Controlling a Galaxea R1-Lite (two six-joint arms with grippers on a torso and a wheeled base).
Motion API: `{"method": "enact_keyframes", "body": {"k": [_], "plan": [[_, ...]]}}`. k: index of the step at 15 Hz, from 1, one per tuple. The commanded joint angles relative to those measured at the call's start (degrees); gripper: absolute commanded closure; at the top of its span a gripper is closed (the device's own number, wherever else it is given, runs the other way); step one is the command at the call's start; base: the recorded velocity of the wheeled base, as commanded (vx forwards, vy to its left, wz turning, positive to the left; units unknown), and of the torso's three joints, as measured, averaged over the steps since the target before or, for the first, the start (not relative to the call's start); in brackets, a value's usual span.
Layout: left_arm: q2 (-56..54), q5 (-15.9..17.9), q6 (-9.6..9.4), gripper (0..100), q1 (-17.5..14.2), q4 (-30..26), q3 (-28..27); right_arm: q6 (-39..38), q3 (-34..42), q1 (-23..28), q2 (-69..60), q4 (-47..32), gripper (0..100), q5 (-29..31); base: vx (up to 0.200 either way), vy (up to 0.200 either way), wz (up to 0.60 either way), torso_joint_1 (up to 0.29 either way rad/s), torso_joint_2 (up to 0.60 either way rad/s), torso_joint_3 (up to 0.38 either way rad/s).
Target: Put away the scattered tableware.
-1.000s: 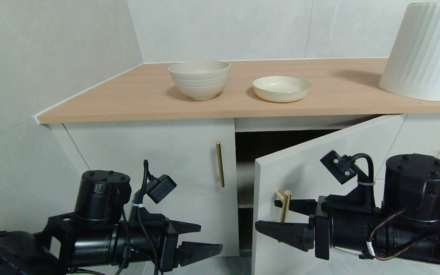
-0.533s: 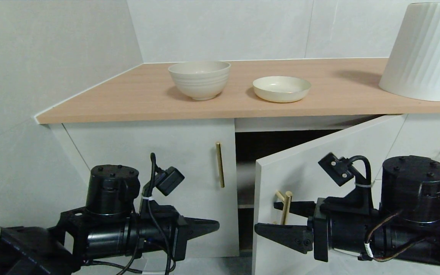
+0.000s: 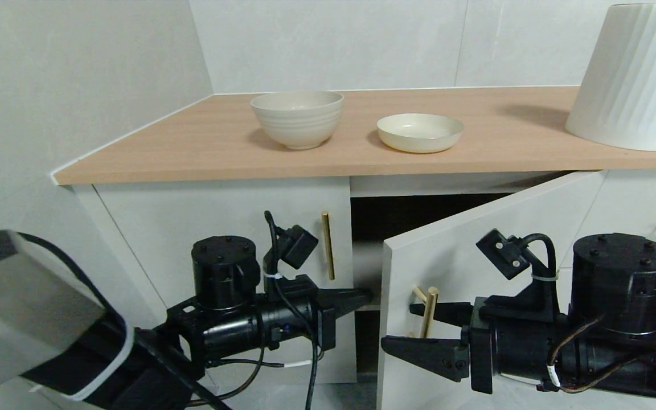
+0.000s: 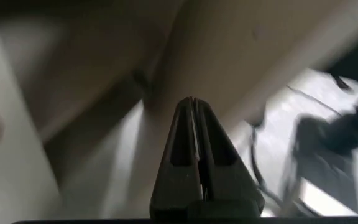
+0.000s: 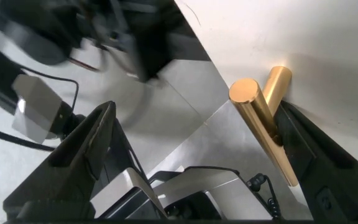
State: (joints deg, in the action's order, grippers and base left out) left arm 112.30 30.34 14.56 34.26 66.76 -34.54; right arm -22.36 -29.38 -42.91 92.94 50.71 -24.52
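Nearest, at the half-open cabinet door (image 3: pixel 476 228): right claw (image 3: pixel 397 326) spread wide, straddling the door's brass handle (image 3: pixel 429 310), one finger on each side of the bar, clamped on nothing. Just left of the door's free edge: left claw (image 3: pixel 365 296) pressed fully shut and empty, tip poking into the dark gap between that edge and the closed neighbouring door (image 3: pixel 225 228).

Above and beyond the door, on the table (image 3: pixel 191 148): deep ribbed bowl (image 3: pixel 298 118) up and left of the door's top corner, shallow dish (image 3: pixel 419 131) almost straight above that corner, apart from each other, both untouched. Farther right of the door along the table, a tall white ribbed object (image 3: pixel 635 74).

Probably the door-opening step, with no putting away begun yet. To do it well:
- Hook the shut left tip behind the free edge and sweep outward along the hinge arc, or pull by the handle with the right claw.
- Never work both against each other.
- Keep the right fingers off the panel.
- Swing the door wide enough to pass a bowl.

Against a second ago: left arm brought well forward, from low and clear of the door up to its edge. Left claw gone from parted to shut. Right claw and door almost unmoved. Bowl and dish exactly in place.
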Motion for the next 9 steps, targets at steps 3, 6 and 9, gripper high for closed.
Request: {"method": "enact_keyframes", "body": {"k": [3, 6, 9], "plan": [[13.6, -4.0, 2.41, 100, 4.2, 14.2, -3.7, 0.1, 0.4, -0.1, -1.2, 0.3, 0, 0.0, 0.0, 0.0, 0.0, 0.0, 0.0, 0.0], [12.2, -4.3, 2.41, 100, 4.9, 14.3, -4.0, 1.5, 1.0, 0.1, -1.3, 0.3, 0, 0.4, 0.0, 0.0, 0.0, 0.0, 0.0, 0.0], [10.8, -4.3, 2.41, 100, 5.0, 14.3, -4.1, 6.9, 2.7, 1.5, -1.4, 0.3, 0, 1.3, 0.0, 0.0, 0.0, 0.0, 0.0, 0.0]]}}
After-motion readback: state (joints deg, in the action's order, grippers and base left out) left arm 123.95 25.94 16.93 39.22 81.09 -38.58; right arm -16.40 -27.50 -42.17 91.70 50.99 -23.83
